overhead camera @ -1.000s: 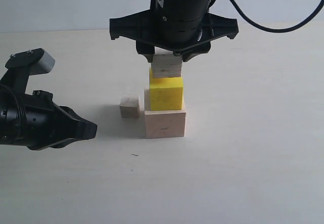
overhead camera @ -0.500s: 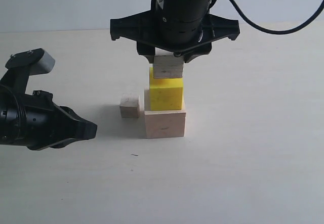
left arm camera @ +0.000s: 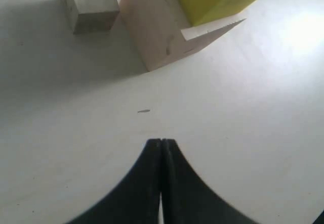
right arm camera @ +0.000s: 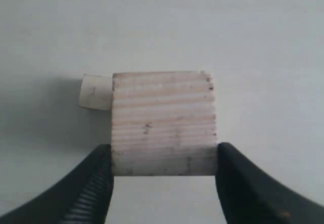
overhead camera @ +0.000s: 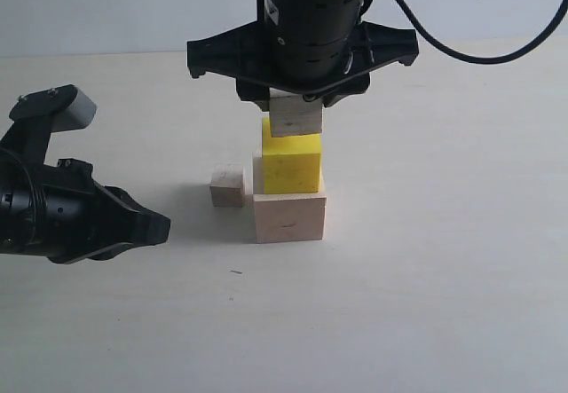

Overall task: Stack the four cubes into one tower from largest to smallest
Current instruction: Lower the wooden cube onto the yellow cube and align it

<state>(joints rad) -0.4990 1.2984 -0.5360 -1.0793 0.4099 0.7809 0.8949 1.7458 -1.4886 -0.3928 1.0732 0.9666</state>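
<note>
The large pale wood cube (overhead camera: 289,217) rests on the table with the yellow cube (overhead camera: 291,164) on top of it. My right gripper (overhead camera: 295,100) comes down from above and is shut on the medium pale wood cube (overhead camera: 295,114), its fingers (right arm camera: 98,183) pressed against two opposite sides. That cube (right arm camera: 163,123) sits at the yellow cube's top face; I cannot tell whether it rests there. The small pale wood cube (overhead camera: 227,186) lies beside the large cube, on its left. My left gripper (overhead camera: 151,226) hovers low at the left, shut and empty (left arm camera: 161,143).
The left arm's black body (overhead camera: 53,207) fills the left edge of the pale tabletop (overhead camera: 426,304). A black cable (overhead camera: 461,47) trails off from the right arm to the upper right. In the left wrist view the small cube (left arm camera: 90,6) and large cube (left arm camera: 162,32) lie ahead.
The right gripper and the medium cube in it have stayed in place above the yellow cube. The left arm has not moved.
</note>
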